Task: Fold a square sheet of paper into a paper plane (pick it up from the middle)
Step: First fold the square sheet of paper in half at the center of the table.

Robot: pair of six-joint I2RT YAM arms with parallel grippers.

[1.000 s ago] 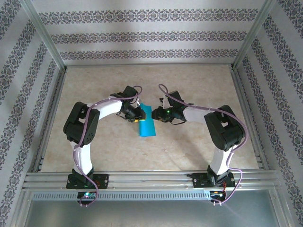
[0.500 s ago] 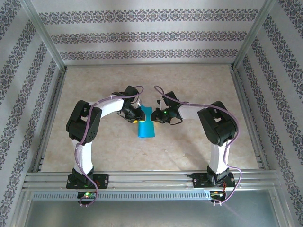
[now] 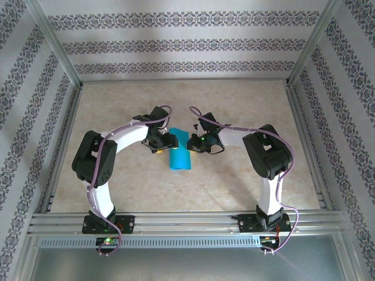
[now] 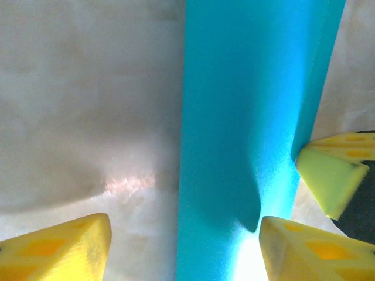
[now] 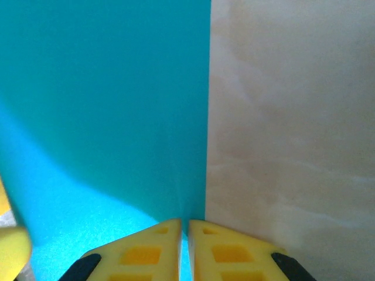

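Observation:
The square sheet of paper (image 3: 179, 157) is teal and lies folded into a narrow rectangle on the table, between my two grippers. My left gripper (image 3: 162, 145) is at its left edge, fingers open. In the left wrist view the paper (image 4: 246, 117) runs as a strip between the spread left gripper (image 4: 184, 252). My right gripper (image 3: 191, 142) is at the middle of the paper's right edge. In the right wrist view the right gripper (image 5: 186, 234) is shut on the paper (image 5: 105, 105) just inside its right edge. A paper plane is out of view.
The beige marbled table (image 3: 234, 99) is boxed in by patterned walls and aluminium posts. A metal rail (image 3: 187, 222) runs along the near edge by the arm bases. The right gripper's fingertip (image 4: 331, 175) shows at the paper's right edge.
My left gripper has opened and let go of the paper, its arm drawing back to the left. My right gripper has moved down and shut on the paper's edge.

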